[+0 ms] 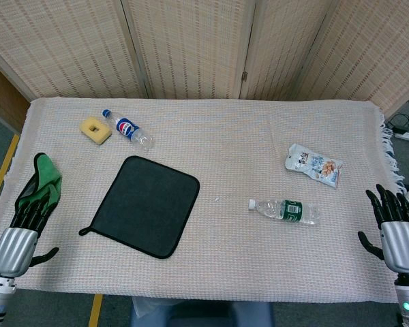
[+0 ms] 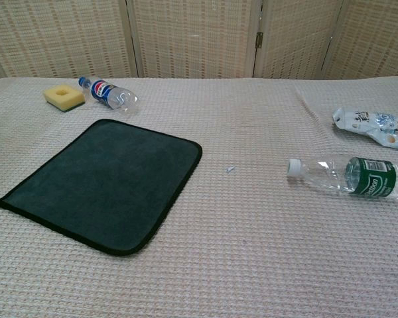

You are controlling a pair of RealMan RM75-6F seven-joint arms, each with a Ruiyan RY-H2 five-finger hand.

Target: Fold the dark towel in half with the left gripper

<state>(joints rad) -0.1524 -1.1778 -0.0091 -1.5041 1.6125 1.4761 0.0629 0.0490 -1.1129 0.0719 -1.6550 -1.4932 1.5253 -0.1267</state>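
The dark towel (image 1: 144, 205) (image 2: 105, 182) lies flat and unfolded on the cloth-covered table, left of centre, with a small loop at its near-left corner. My left hand (image 1: 24, 221) rests at the table's left edge, well left of the towel, fingers stretched out over a green cloth (image 1: 43, 176) and holding nothing. My right hand (image 1: 395, 221) sits at the far right edge, fingers spread, empty. Neither hand shows in the chest view.
A yellow sponge (image 1: 95, 130) (image 2: 64, 97) and a Pepsi bottle (image 1: 127, 129) (image 2: 107, 92) lie behind the towel. A green-labelled clear bottle (image 1: 286, 210) (image 2: 350, 176) and a snack bag (image 1: 314, 165) (image 2: 375, 128) lie on the right. Woven screens stand behind the table.
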